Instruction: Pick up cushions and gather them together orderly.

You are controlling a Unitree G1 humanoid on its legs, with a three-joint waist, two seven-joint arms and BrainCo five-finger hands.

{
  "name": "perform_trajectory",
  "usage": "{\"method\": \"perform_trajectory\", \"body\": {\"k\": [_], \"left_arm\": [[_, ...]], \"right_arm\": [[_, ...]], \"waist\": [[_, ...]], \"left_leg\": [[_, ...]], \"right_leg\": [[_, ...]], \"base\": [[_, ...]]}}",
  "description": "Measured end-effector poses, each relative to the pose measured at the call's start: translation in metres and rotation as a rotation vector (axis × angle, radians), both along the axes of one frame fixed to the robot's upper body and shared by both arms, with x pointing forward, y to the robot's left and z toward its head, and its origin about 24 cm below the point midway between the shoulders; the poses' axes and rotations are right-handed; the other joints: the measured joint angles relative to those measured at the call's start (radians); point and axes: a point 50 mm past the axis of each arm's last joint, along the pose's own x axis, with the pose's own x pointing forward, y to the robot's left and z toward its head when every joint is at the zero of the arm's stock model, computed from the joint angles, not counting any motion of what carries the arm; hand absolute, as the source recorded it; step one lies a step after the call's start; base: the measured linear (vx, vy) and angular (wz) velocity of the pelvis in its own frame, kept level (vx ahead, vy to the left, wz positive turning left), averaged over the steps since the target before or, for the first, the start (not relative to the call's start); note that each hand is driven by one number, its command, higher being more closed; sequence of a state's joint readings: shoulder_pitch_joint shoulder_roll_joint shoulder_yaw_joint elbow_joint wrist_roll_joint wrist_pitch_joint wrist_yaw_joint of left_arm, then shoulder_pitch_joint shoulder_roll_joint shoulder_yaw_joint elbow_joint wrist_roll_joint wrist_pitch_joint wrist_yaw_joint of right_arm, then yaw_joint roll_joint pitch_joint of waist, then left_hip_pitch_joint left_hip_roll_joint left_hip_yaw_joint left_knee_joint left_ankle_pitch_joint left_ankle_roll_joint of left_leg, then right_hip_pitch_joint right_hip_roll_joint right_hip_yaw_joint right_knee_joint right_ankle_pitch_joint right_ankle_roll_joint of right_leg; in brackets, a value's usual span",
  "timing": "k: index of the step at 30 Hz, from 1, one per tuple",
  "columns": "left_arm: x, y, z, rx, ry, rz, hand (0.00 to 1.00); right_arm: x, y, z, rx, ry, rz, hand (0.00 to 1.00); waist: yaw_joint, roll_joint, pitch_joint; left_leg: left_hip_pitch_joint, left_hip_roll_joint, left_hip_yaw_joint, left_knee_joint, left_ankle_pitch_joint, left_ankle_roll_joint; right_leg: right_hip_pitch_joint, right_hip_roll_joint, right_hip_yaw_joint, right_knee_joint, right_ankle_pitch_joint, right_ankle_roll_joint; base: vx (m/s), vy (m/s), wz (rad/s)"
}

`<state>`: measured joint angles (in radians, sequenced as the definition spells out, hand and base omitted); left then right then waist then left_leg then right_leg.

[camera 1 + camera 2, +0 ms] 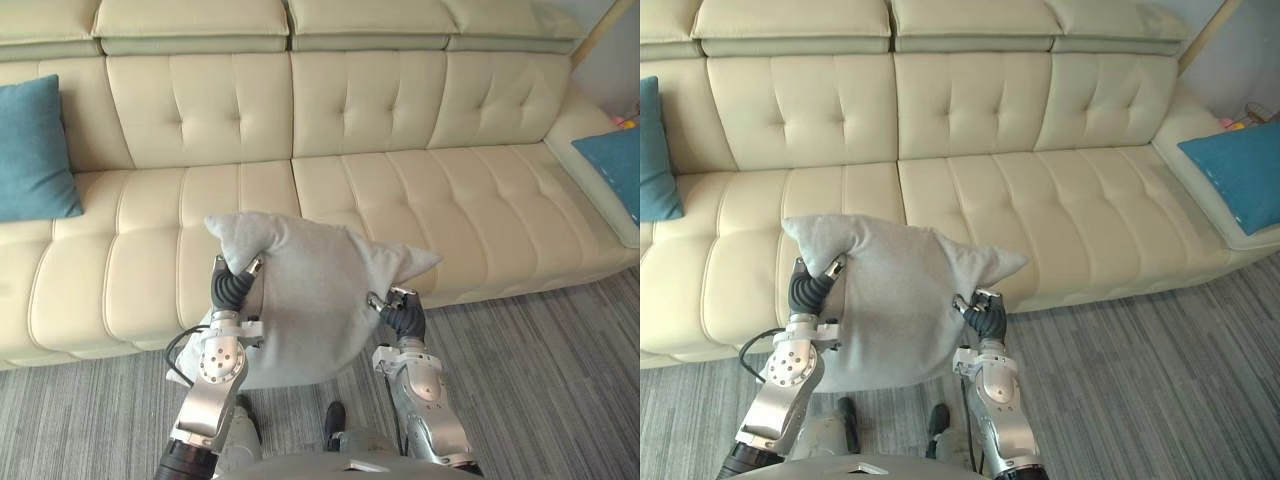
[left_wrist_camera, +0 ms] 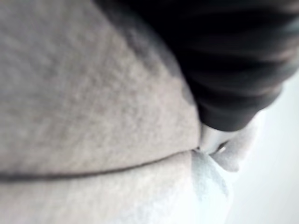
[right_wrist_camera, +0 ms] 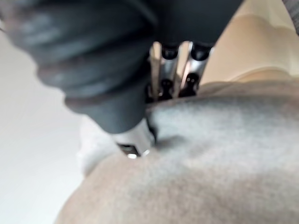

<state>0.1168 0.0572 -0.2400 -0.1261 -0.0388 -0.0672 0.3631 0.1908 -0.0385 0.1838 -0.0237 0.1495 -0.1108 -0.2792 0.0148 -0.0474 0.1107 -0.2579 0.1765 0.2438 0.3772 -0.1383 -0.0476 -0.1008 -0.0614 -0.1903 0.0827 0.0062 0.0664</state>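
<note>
Both hands clamp fingers on the grey cushion [image 1: 310,290], upright before the front edge of the sofa [image 1: 450,200]: left hand [image 1: 230,288] at its top corner, right hand [image 1: 403,318] below a corner pointing rightward; open seat behind.

Grey cushion [image 1: 310,300]: plain light grey, no pattern. Sofa [image 1: 400,190]: cream, tufted grid on the back, stitched panels on the seat. Left teal cushion [image 1: 35,150] and right teal cushion [image 1: 615,165]: plain teal, same shade. Carpet [image 1: 540,380]: grey with fine darker stripes. Left hand [image 1: 232,288], right hand [image 1: 402,318]: silver, dark ribbed covers.
</note>
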Motion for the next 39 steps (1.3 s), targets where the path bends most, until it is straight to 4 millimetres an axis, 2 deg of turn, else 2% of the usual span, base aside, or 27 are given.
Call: {"method": "perform_trajectory", "body": {"k": [5, 9, 13, 16, 17, 18, 19, 20, 21, 22, 23, 25, 26, 27, 28, 29, 30, 31, 32, 33, 34, 35, 36, 37, 38, 39], "left_arm": [[-0.011, 0.001, -0.002, -0.018, 0.012, 0.007, 1.0], [-0.014, 0.002, 0.0, -0.032, 0.001, 0.011, 1.0], [-0.014, 0.002, -0.001, -0.038, 0.006, 0.009, 1.0], [-0.014, 0.002, -0.002, -0.05, 0.008, 0.009, 1.0], [-0.014, 0.003, -0.001, -0.046, 0.005, 0.008, 1.0], [-0.014, 0.004, -0.002, -0.038, 0.007, 0.005, 1.0], [-0.014, 0.006, -0.002, -0.021, 0.006, 0.001, 1.0], [-0.013, 0.011, -0.001, 0.007, -0.001, -0.003, 1.0], [-0.008, 0.009, 0.003, 0.003, -0.023, -0.008, 1.0], [-0.006, 0.001, 0.002, -0.036, -0.021, -0.011, 1.0], [-0.001, 0.001, 0.001, -0.026, -0.016, -0.017, 1.0], [0.0, -0.002, -0.004, -0.02, 0.002, -0.039, 1.0], [-0.001, -0.007, -0.004, -0.028, 0.005, -0.061, 1.0], [-0.002, -0.011, -0.005, -0.04, 0.012, -0.069, 1.0], [-0.005, -0.014, -0.007, -0.058, 0.02, -0.069, 1.0], [-0.005, -0.015, -0.005, -0.069, 0.012, -0.065, 1.0], [-0.004, -0.016, -0.004, -0.094, 0.01, -0.052, 1.0], [-0.004, -0.018, -0.004, -0.127, 0.012, -0.047, 1.0], [-0.004, -0.019, -0.004, -0.139, 0.014, -0.046, 1.0], [-0.004, -0.019, -0.004, -0.149, 0.015, -0.046, 1.0], [-0.005, -0.019, -0.004, -0.163, 0.012, -0.049, 1.0], [-0.005, -0.021, -0.003, -0.171, 0.008, -0.061, 1.0], [-0.005, -0.022, -0.003, -0.174, 0.007, -0.065, 1.0], [-0.007, -0.022, -0.003, -0.178, 0.007, -0.084, 1.0], [-0.008, -0.022, -0.003, -0.177, 0.007, -0.084, 1.0], [-0.009, -0.02, -0.002, -0.176, -0.001, -0.089, 1.0]], "right_arm": [[-0.001, 0.001, -0.001, 0.008, 0.002, 0.005, 1.0], [-0.001, 0.004, 0.0, 0.025, -0.002, 0.003, 1.0], [-0.001, 0.004, -0.002, 0.024, 0.004, 0.004, 1.0], [0.0, 0.005, -0.002, 0.022, 0.005, 0.006, 1.0], [0.003, 0.006, -0.004, 0.021, 0.012, 0.011, 1.0], [0.005, 0.007, -0.008, 0.02, 0.029, 0.014, 1.0], [0.008, 0.009, -0.011, 0.018, 0.041, 0.022, 1.0], [0.008, 0.013, -0.013, 0.035, 0.053, 0.024, 1.0], [0.008, 0.01, -0.01, 0.035, 0.033, 0.015, 1.0], [0.011, 0.0, -0.001, -0.007, -0.01, 0.016, 1.0], [0.015, -0.004, -0.002, -0.018, -0.006, 0.005, 1.0], [0.012, -0.009, -0.004, -0.02, 0.012, -0.011, 1.0], [0.01, -0.012, -0.006, -0.029, 0.018, -0.015, 1.0], [0.006, -0.015, -0.008, -0.033, 0.03, -0.02, 1.0], [0.001, -0.016, -0.008, -0.035, 0.032, -0.02, 1.0], [-0.001, -0.016, -0.004, -0.03, 0.017, -0.019, 1.0], [-0.003, -0.016, 0.002, -0.032, -0.005, -0.014, 1.0], [-0.005, -0.02, 0.013, -0.045, -0.047, -0.015, 1.0], [-0.006, -0.022, 0.017, -0.055, -0.066, -0.013, 1.0], [-0.006, -0.024, 0.024, -0.068, -0.098, -0.009, 1.0], [-0.005, -0.027, 0.031, -0.079, -0.135, -0.009, 1.0], [-0.005, -0.03, 0.033, -0.075, -0.147, -0.025, 1.0], [-0.004, -0.03, 0.033, -0.075, -0.149, -0.029, 1.0], [-0.006, -0.031, 0.032, -0.069, -0.142, -0.035, 1.0], [-0.007, -0.031, 0.031, -0.065, -0.138, -0.037, 1.0], [-0.007, -0.029, 0.03, -0.05, -0.133, -0.043, 1.0]], "waist": [[0.002, -0.001, -0.018], [0.011, -0.004, -0.019], [0.0, -0.005, -0.018], [-0.005, -0.004, -0.013], [-0.009, -0.003, -0.003], [-0.013, 0.009, 0.006], [-0.015, -0.004, 0.002], [-0.027, -0.059, -0.016], [-0.058, -0.08, -0.01], [-0.069, 0.008, 0.011], [-0.058, -0.018, 0.055], [-0.091, -0.018, 0.051], [-0.102, -0.01, 0.05], [-0.107, 0.021, 0.041], [-0.104, 0.067, 0.021], [-0.104, 0.077, 0.02], [-0.101, 0.086, 0.015], [-0.099, 0.088, 0.009], [-0.101, 0.09, 0.005], [-0.101, 0.091, -0.005], [-0.096, 0.102, -0.017], [-0.087, 0.108, -0.02], [-0.084, 0.108, -0.02], [-0.069, 0.102, -0.017], [-0.068, 0.1, -0.015], [-0.057, 0.083, -0.004]], "left_leg": [[0.025, -0.023, -0.016, -0.016, -0.003, 0.003], [0.022, -0.032, -0.027, -0.005, -0.021, 0.003], [-0.004, -0.058, -0.075, 0.084, -0.075, 0.015], [-0.001, -0.079, -0.089, 0.113, -0.106, 0.04], [0.006, -0.087, -0.103, 0.103, -0.114, 0.057], [0.015, -0.088, -0.11, 0.083, -0.108, 0.066], [0.028, -0.094, -0.114, 0.018, -0.101, 0.064], [0.051, -0.173, -0.126, -0.047, -0.085, 0.049], [0.026, -0.195, -0.13, 0.138, -0.108, 0.077], [0.116, -0.156, -0.169, 0.109, -0.222, 0.079], [0.169, -0.19, -0.142, 0.067, -0.247, 0.072], [0.175, -0.189, -0.157, 0.033, -0.248, 0.071], [0.189, -0.171, -0.174, 0.025, -0.266, 0.041], [0.198, -0.13, -0.193, 0.021, -0.289, 0.014], [0.203, -0.073, -0.195, 0.041, -0.291, -0.026], [0.181, -0.042, -0.191, 0.122, -0.279, -0.045], [0.135, -0.006, -0.19, 0.243, -0.233, -0.07], [0.098, 0.017, -0.163, 0.344, -0.121, -0.058], [0.088, 0.026, -0.137, 0.371, -0.065, -0.044], [0.078, 0.04, -0.09, 0.409, 0.025, -0.026], [0.063, 0.068, -0.034, 0.483, 0.069, -0.018], [0.038, 0.094, 0.017, 0.553, 0.04, -0.019], [0.027, 0.097, 0.029, 0.569, 0.025, -0.019], [-0.016, 0.112, 0.061, 0.593, -0.034, 0.004], [-0.03, 0.114, 0.07, 0.59, -0.052, 0.013], [-0.077, 0.107, 0.105, 0.534, -0.092, 0.036]], "right_leg": [[0.036, -0.006, 0.011, -0.03, 0.014, -0.003], [0.029, -0.021, 0.009, -0.005, -0.01, -0.01], [-0.02, -0.071, -0.031, 0.189, -0.123, -0.019], [-0.052, -0.105, -0.034, 0.322, -0.15, -0.033], [-0.107, -0.118, -0.023, 0.423, -0.16, -0.107], [-0.132, -0.106, -0.006, 0.425, -0.188, -0.111], [-0.175, -0.083, 0.019, 0.361, -0.192, -0.078], [-0.203, -0.1, 0.058, 0.242, -0.177, -0.051], [-0.22, -0.105, 0.082, 0.235, -0.152, -0.021], [-0.226, -0.072, 0.081, 0.3, -0.141, 0.016], [-0.3, -0.108, 0.141, 0.455, -0.169, 0.047], [-0.373, -0.105, 0.153, 0.406, -0.152, 0.025], [-0.365, -0.094, 0.15, 0.346, -0.076, 0.01], [-0.351, -0.061, 0.12, 0.346, -0.052, 0.01], [-0.331, -0.02, 0.067, 0.343, -0.086, -0.013], [-0.321, 0.0, 0.049, 0.358, -0.095, -0.034], [-0.299, 0.016, 0.018, 0.373, -0.108, -0.065], [-0.255, 0.017, 0.005, 0.351, -0.119, -0.082], [-0.23, 0.017, 0.005, 0.326, -0.119, -0.083], [-0.188, 0.016, 0.01, 0.276, -0.119, -0.083], [-0.133, 0.017, 0.021, 0.212, -0.119, -0.082], [-0.085, 0.018, 0.042, 0.167, -0.119, -0.082], [-0.068, 0.017, 0.047, 0.153, -0.119, -0.082], [-0.002, 0.005, 0.073, 0.1, -0.119, -0.082], [0.017, -0.001, 0.073, 0.087, -0.119, -0.082], [0.065, -0.033, 0.067, 0.06, -0.119, -0.082]], "base": [[0.02, 0.03, 0.03], [-0.06, 0.053, 0.07], [-0.05, 0.086, 0.32], [0.0, 0.073, 0.24], [-0.01, 0.043, 0.17], [0.0, 0.022, 0.19], [0.01, 0.011, 0.2], [0.11, 0.017, 0.44], [0.12, 0.057, 0.51], [0.11, 0.088, 0.09], [0.11, -0.025, -0.14], [0.23, -0.163, 0.13], [0.38, -0.25, 0.39], [0.53, -0.31, 0.32], [0.62, -0.282, 0.19], [0.54, -0.21, 0.14], [0.67, -0.237, 0.13], [0.53, -0.21, 0.1], [0.63, -0.22, 0.04], [0.48, -0.119, -0.13], [0.63, -0.08, -0.29], [0.5, -0.011, -0.27], [0.51, 0.091, -0.16], [0.33, 0.131, 0.01], [0.38, 0.208, 0.12], [0.24, 0.176, 0.13]]}}
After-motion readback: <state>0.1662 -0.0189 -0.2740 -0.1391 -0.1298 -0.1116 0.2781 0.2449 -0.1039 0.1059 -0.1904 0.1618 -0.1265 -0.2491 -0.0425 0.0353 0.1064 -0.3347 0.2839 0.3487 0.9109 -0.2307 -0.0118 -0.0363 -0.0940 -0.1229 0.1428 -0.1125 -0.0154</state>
